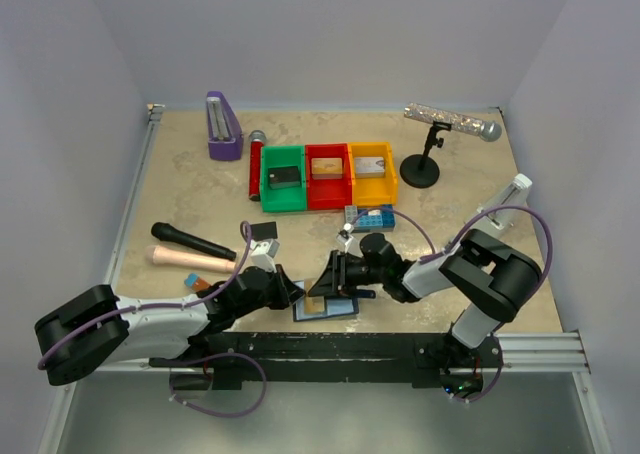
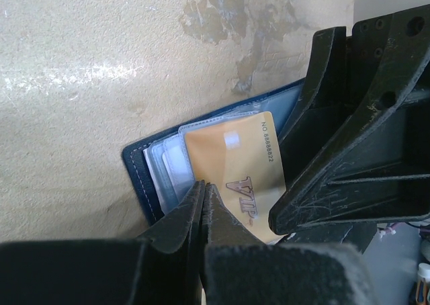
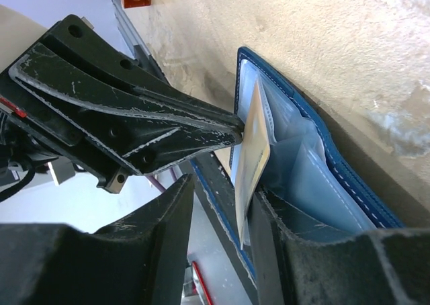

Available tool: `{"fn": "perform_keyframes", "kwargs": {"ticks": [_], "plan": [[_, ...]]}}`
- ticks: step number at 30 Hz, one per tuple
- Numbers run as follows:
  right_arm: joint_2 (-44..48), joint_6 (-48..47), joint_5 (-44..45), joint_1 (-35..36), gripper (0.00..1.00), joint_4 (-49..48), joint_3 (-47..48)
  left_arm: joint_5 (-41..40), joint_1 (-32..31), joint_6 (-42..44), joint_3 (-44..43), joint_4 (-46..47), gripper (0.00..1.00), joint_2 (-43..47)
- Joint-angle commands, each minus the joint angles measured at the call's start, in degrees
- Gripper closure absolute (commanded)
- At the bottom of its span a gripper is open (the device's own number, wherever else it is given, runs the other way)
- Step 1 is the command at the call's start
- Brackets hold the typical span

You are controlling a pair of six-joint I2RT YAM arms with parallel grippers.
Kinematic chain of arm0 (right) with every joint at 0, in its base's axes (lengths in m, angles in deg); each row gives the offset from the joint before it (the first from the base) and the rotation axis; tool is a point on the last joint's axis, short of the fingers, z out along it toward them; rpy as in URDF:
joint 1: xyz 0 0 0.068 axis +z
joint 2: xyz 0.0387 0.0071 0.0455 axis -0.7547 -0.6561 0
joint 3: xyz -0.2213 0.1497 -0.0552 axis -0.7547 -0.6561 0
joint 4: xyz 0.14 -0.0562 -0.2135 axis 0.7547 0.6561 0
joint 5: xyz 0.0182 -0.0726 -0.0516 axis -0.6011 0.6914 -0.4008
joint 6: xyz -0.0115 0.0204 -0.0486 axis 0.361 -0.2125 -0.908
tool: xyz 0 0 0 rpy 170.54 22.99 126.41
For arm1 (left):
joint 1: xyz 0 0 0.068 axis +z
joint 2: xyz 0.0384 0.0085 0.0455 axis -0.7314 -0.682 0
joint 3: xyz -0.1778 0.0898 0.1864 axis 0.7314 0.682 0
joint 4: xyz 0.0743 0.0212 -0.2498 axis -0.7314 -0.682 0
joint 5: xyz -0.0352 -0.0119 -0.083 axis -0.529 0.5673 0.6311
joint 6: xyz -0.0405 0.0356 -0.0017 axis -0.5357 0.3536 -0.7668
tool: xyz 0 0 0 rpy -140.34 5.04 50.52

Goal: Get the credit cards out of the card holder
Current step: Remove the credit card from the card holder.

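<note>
Closed left gripper [image 2: 203, 187] in my way — gold-tan plastic card [image 2: 232, 154] pokes from navy-blue folding holder [image 2: 134, 174], right gripper [image 3: 222, 204] spread around it

You had the top camera high behind the near edge, looking down over the whole table [image 1: 180, 179]. Your two wrist cameras sat very close, facing each other across the same open card holder [image 2: 136, 177].

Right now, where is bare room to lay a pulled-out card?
Bare tabletop between purple block and black microphone; another patch nearer than the mic stand. Crowded around the card holder, where left tool and right tool meet.
</note>
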Motion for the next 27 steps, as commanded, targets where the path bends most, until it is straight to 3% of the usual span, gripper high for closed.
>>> {"fn": "perform_keyframes", "kwargs": {"ticks": [1, 8, 12, 15, 19, 27], "plan": [[0.85, -1.30, -1.77, 0.62, 0.57, -0.69, 3.58, 2.22, -0.20, -0.79, 0.35, 1.02, 1.00, -0.23], [3.92, -3.93, -0.98, 0.62, 0.61, 6.07, 3.58, 1.43, -0.20, -0.61, 0.35, -1.17, 1.00, 0.82], [7.26, -6.66, 0.43, 0.62, 0.64, 13.28, 4.28, 0.29, -0.20, -0.44, 0.52, -4.16, 0.91, 3.37], [9.28, -8.24, 1.40, 0.62, 0.64, 17.15, 4.72, -0.50, -0.20, 0.00, 0.35, -5.92, 0.90, 4.69], [10.69, -9.21, 1.75, 0.62, 0.64, 19.79, 5.16, -0.95, -0.12, 0.27, 0.17, -6.63, 1.00, 4.69], [13.15, -10.79, 2.71, 0.62, 0.65, 23.92, 5.34, -1.47, -0.12, -0.17, 0.52, -6.37, 1.00, 3.37]]}}
